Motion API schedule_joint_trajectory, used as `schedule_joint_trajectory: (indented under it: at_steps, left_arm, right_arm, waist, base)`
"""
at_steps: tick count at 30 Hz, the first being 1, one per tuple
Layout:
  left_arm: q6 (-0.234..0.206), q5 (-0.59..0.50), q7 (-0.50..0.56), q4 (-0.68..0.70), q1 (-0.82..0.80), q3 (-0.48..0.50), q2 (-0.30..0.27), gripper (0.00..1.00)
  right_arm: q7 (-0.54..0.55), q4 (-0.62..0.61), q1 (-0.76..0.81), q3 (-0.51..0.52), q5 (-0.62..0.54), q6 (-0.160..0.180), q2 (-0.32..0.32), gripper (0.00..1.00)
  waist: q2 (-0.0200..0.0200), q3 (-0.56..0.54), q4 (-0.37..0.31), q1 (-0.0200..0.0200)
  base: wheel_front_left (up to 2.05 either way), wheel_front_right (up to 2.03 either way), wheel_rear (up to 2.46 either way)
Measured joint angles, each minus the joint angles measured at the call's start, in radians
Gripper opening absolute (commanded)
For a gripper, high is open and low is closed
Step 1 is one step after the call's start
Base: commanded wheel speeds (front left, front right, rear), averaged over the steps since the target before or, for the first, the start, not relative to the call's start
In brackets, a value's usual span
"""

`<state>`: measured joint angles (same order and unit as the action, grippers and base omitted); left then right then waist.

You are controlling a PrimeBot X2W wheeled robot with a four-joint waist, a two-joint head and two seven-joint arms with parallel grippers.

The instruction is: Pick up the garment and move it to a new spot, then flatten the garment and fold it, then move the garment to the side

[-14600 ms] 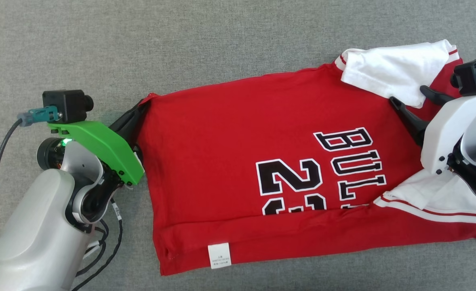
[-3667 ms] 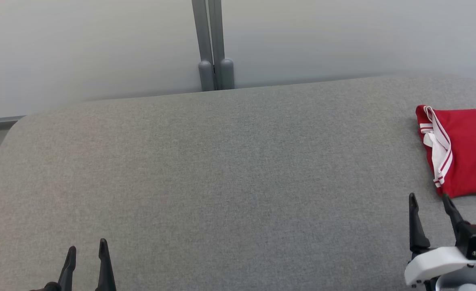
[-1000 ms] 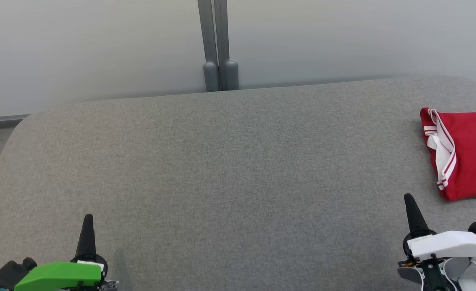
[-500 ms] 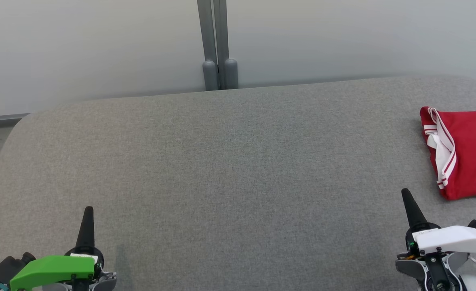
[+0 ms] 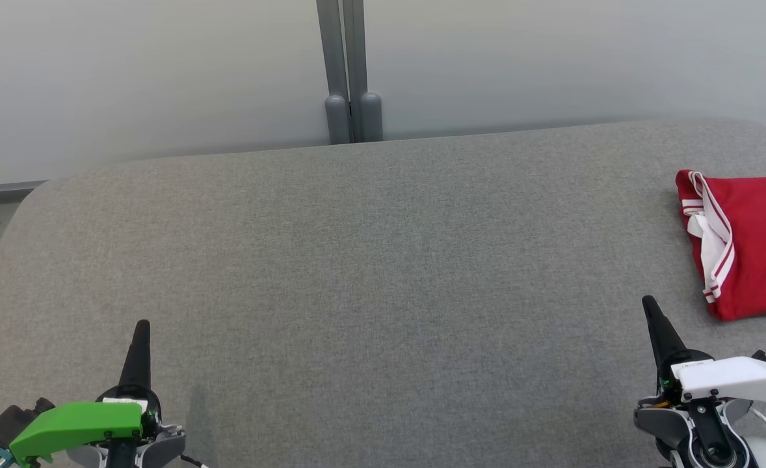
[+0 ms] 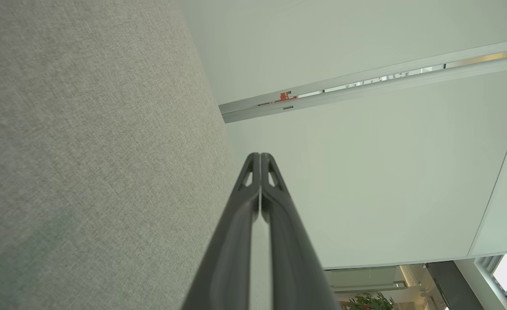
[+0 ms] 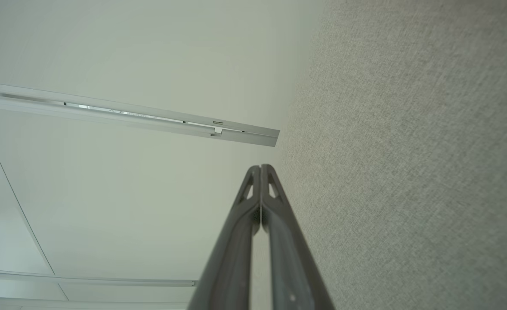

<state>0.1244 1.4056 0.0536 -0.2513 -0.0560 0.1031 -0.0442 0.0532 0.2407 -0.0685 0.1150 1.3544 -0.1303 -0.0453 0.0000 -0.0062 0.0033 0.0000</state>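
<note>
Most of the job looks done from what you can see. At the lower left of the head view, your left gripper points up the frame over the bare grey cushion. It is closed and holds nothing. The left wrist view agrees: the two dark fingers meet along their length, with cushion on one side and pale wall on the other.

Across the middle there is just open cushion, running back to the wall and a grey post.

At the lower right, your right gripper is in the same state, pinched together on nothing. Its wrist view shows the tips touching.

Up and to the right of it, close by but clear of the fingers, lies the garment. It is a compact red bundle with white striped trim down its left edge. It rests flat near the right end of the cushion and is cut off by the frame edge.

Judging from that, the pick-up, flattening, folding and move to the side are all behind you. I would say nothing is left except a check. You cannot see the part of the garment past the frame edge, so whether the fold is tidy there, or hangs off the cushion, is not something you can tell from here.
</note>
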Motion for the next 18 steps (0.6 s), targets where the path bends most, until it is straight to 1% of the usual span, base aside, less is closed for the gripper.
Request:
schedule_joint_trajectory:
  at_steps: [18]
  left_arm:
    - [0.003,0.121,0.038,0.003,-0.027,0.005,-0.001,0.0]
  right_arm:
    - [0.037,0.002,-0.021,0.0,0.151,0.0,-0.001,0.0]
  waist:
    - [0.0,0.005,-0.002,0.0]
  base:
    - [0.0,0.0,0.0]
